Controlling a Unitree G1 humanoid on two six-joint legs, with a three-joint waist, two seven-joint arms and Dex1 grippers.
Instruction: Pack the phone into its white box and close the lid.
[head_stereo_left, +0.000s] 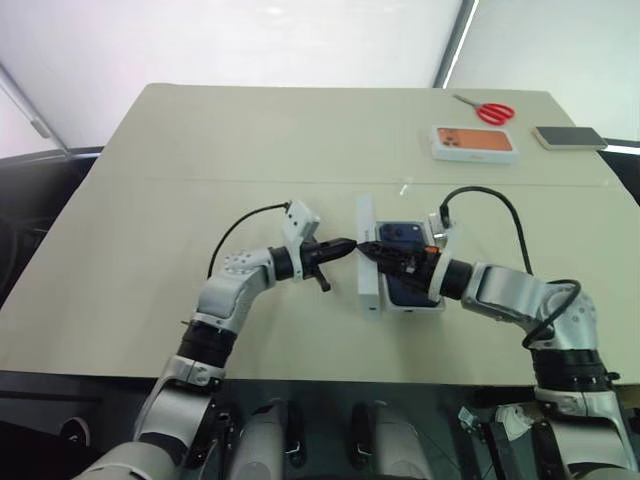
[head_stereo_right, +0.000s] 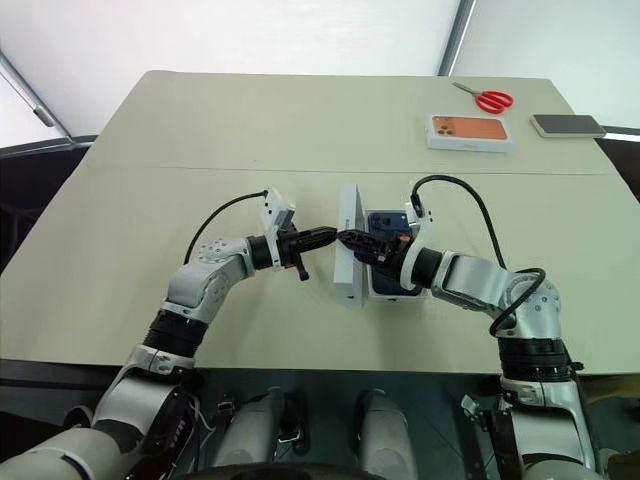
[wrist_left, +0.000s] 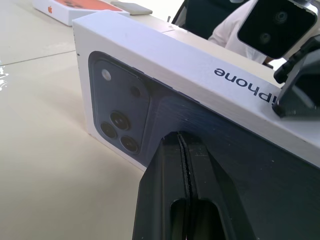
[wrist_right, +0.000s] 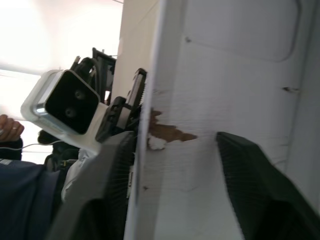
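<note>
Near the bench (head_stereo_left: 200, 150) middle, the lid (head_stereo_left: 367, 255) stands on its long edge, printed face toward the left gripper (head_stereo_left: 345, 246), plain inside toward the right gripper (head_stereo_left: 372, 250). Just beside it, on the right, lies the white box (head_stereo_left: 432, 308) w/ the phone (head_stereo_left: 405, 235) in it, dark back up.

Progress, judged: phone looks packed already, so step one done; lid not on yet. Left to do: tip lid over the box, seat it, press down.

Orientation: box + phone long axis runs away from the robot toward the far edge; camera bump at the far end, I think, but partly hidden. Lid's long axis runs the same way, parallel to the box, its printed lenses at the far end too.

Fingers: left ones closed on nothing, tips at the lid's printed face. Right ones spread apart, straddling the lid's top edge, one each side; not clamping, by the look of it.

Orange-picture box (head_stereo_left: 474, 142), grey phone (head_stereo_left: 569, 137), scissors (head_stereo_left: 487, 109) sit well apart at the far right.
</note>
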